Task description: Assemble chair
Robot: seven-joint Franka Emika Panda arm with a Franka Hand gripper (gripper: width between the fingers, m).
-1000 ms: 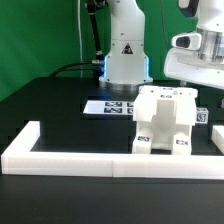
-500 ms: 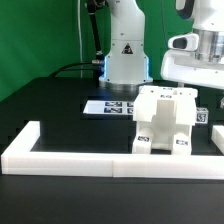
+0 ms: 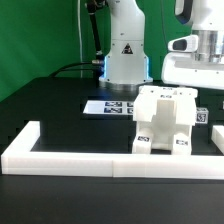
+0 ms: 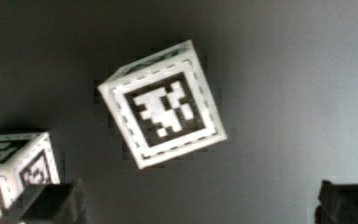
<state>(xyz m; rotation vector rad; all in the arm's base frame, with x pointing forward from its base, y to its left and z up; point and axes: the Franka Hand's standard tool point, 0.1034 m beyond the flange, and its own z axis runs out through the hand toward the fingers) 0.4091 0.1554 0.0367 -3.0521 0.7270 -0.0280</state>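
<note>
White chair (image 3: 165,120) looks part-built; our gripper (image 4: 202,203) hangs spread, empty, probably over a tagged piece (image 4: 163,105) we must grasp.

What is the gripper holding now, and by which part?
Nothing. The gripper is open and empty; the tagged chair piece in the wrist view lies untouched.

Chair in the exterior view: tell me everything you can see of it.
The chair is matte white, blocky and plastic-looking, several pieces joined, resting on the black table just behind the white rail. Black-and-white square tags sit on its top and front faces. A gap opens between its lower blocks. Nothing grips it; contact with the rail cannot be told.
</note>
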